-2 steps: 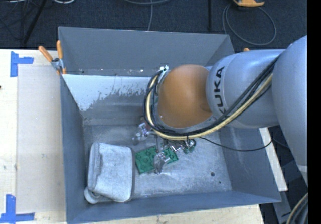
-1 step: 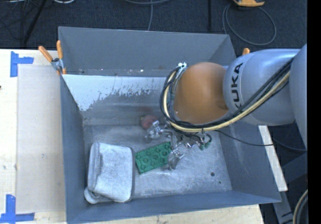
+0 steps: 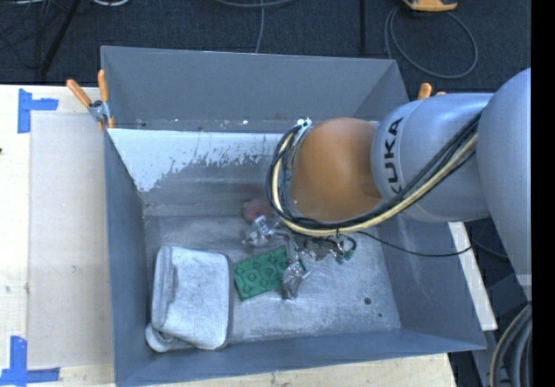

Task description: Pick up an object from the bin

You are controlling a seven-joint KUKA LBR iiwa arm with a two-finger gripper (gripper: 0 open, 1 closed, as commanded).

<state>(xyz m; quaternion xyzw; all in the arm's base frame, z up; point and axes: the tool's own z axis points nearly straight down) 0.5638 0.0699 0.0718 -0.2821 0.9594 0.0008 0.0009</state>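
Note:
My gripper [image 3: 277, 257] reaches down under the orange wrist cover to the middle of the bin floor. It is open, with one metal fingertip [image 3: 258, 234] at the far edge of a flat green studded plate [image 3: 257, 275] and the other at the plate's right end. The plate lies flat on the floor, its upper right corner between the fingers. A small reddish-brown thing [image 3: 256, 206] lies just behind the far fingertip, partly hidden by it.
A folded grey cloth [image 3: 191, 294] lies at the front left of the bin, just left of the green plate. The arm and its cables cover the bin's right half.

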